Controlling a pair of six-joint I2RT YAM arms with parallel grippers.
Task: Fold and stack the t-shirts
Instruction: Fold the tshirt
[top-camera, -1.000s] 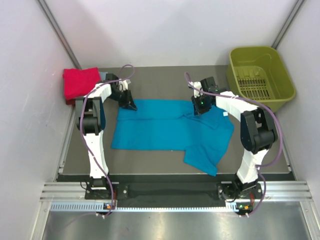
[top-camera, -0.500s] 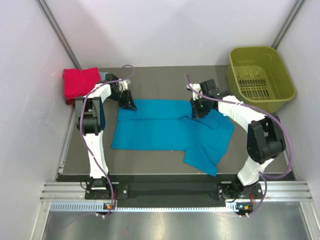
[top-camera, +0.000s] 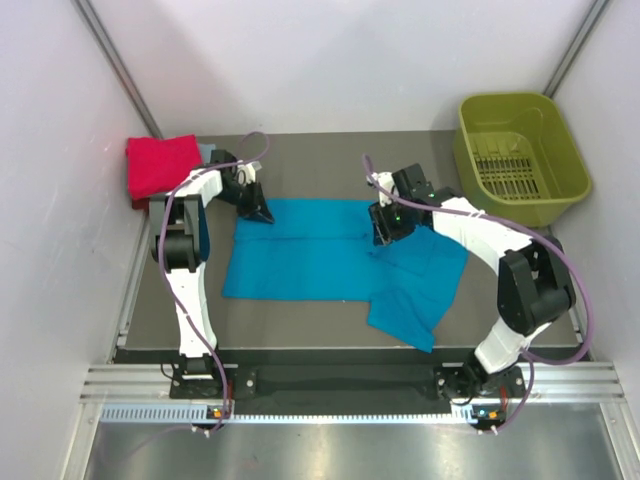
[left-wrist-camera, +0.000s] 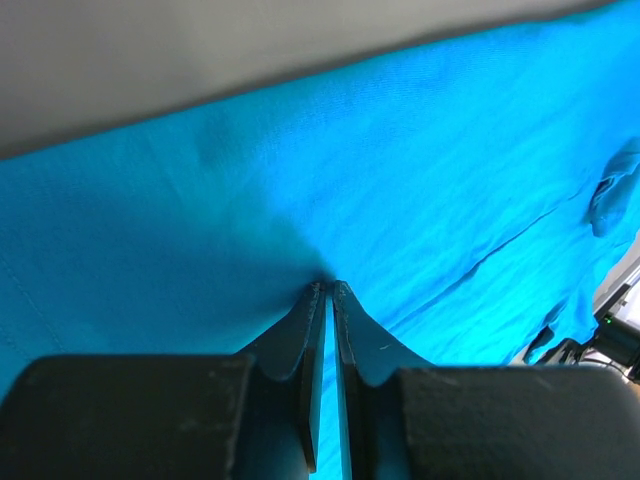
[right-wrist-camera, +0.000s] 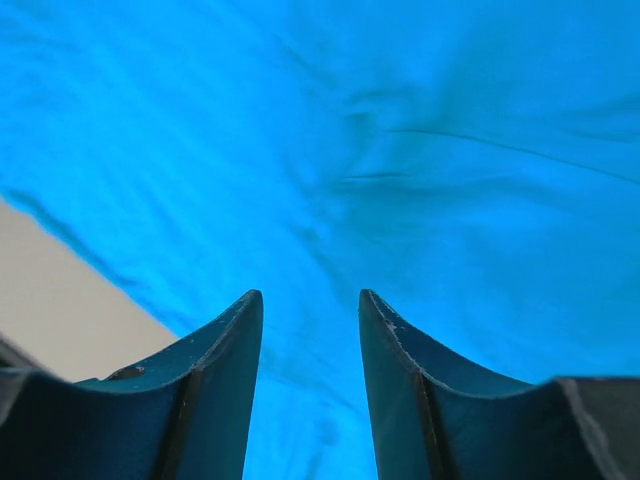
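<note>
The teal-blue t-shirt (top-camera: 320, 255) lies spread on the grey table, part folded, one sleeve hanging toward the near right. My left gripper (top-camera: 262, 212) is shut at its far left corner; in the left wrist view the gripper (left-wrist-camera: 328, 287) rests on the flat blue cloth (left-wrist-camera: 420, 170). My right gripper (top-camera: 382, 228) is open just above the shirt's far edge near the middle; in the right wrist view the gripper (right-wrist-camera: 310, 300) has blue cloth (right-wrist-camera: 420, 130) beneath it. A folded red shirt (top-camera: 160, 165) lies at the far left on a pale grey-blue one (top-camera: 205, 151).
An olive-green plastic basket (top-camera: 520, 155) stands at the far right corner. White walls close in left, back and right. Bare grey table (top-camera: 310, 160) shows behind the shirt.
My right gripper has moved left along the shirt's far edge, toward the middle. The left gripper and the shirt's left corner have stayed put.
</note>
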